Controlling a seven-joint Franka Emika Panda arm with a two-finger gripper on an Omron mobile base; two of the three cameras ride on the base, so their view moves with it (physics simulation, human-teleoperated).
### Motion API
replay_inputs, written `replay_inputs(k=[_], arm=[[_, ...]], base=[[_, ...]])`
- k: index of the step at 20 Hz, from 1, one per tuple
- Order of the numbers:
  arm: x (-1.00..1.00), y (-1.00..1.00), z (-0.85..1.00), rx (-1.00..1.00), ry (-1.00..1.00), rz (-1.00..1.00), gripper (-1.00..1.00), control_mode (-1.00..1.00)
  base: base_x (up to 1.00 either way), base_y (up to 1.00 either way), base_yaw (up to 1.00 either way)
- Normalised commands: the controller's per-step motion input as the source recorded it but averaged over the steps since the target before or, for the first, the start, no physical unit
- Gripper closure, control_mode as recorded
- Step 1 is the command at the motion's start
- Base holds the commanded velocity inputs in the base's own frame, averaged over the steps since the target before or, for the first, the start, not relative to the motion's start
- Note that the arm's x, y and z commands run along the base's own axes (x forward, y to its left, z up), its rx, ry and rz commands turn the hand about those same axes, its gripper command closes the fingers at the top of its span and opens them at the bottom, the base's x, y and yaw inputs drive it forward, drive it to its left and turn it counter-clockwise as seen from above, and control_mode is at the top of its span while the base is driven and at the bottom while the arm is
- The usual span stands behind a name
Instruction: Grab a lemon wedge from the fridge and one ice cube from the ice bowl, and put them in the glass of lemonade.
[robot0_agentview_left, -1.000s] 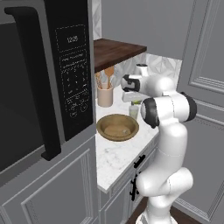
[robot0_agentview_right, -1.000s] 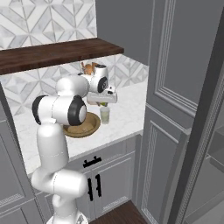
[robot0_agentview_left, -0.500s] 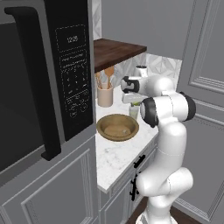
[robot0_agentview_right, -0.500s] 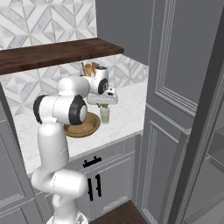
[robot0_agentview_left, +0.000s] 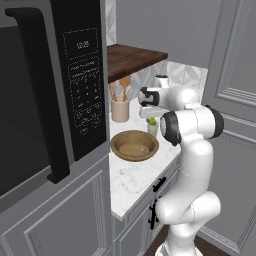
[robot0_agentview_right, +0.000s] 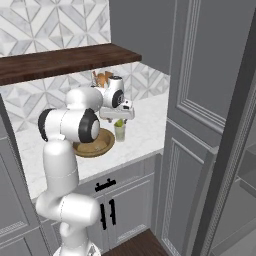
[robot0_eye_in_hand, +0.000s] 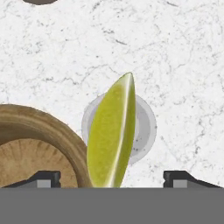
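Observation:
My gripper (robot0_agentview_left: 150, 113) (robot0_agentview_right: 119, 116) (robot0_eye_in_hand: 113, 177) hangs straight above the glass of lemonade (robot0_agentview_left: 153, 129) (robot0_agentview_right: 120, 132) (robot0_eye_in_hand: 146, 127) on the marble counter. Its jaws stand wide open, the fingertips (robot0_eye_in_hand: 43, 177) far apart at the bottom corners of the hand view. Between them, touching neither, the yellow-green lemon wedge (robot0_eye_in_hand: 111, 135) (robot0_agentview_left: 152, 121) (robot0_agentview_right: 119, 123) stands on end over the mouth of the glass. The brown wooden ice bowl (robot0_agentview_left: 116, 145) (robot0_agentview_right: 97, 147) (robot0_eye_in_hand: 43, 120) sits right beside the glass; its inside looks pale tan. The fridge (robot0_agentview_right: 240, 165) shows as a dark open edge with shelves at far right.
A beige cup of wooden spoons (robot0_agentview_left: 120, 109) stands behind the bowl under a dark wooden shelf (robot0_agentview_left: 132, 57). A black microwave (robot0_agentview_left: 50, 100) looms at the left. Tall grey panelled cabinets (robot0_agentview_right: 200, 100) rise to the right of the counter (robot0_agentview_right: 145, 125).
The jaws have sprung open and let go of the lemon wedge, which they held over the glass a moment ago. The arm has stayed in place.

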Motion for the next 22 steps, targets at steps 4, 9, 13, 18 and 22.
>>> replay_inputs(k=[4, 9, 13, 18, 22], arm=[[0.00, 0.00, 0.00, 0.00, 0.00, 0.00, -1.00, -1.00], [-0.31, -0.08, 0.07, 0.03, -0.09, 0.00, -1.00, -1.00], [-0.44, -0.01, 0.12, 0.05, -0.18, 0.00, -1.00, -1.00], [-0.59, 0.00, 0.12, 0.03, -0.16, 0.00, -1.00, -1.00], [-1.00, -0.01, 0.40, 0.04, -0.17, 0.00, -1.00, -1.00]], base=[[0.00, 0.00, 0.00], [0.00, 0.00, 0.00], [0.00, 0.00, 0.00], [0.00, 0.00, 0.00], [0.00, 0.00, 0.00]])
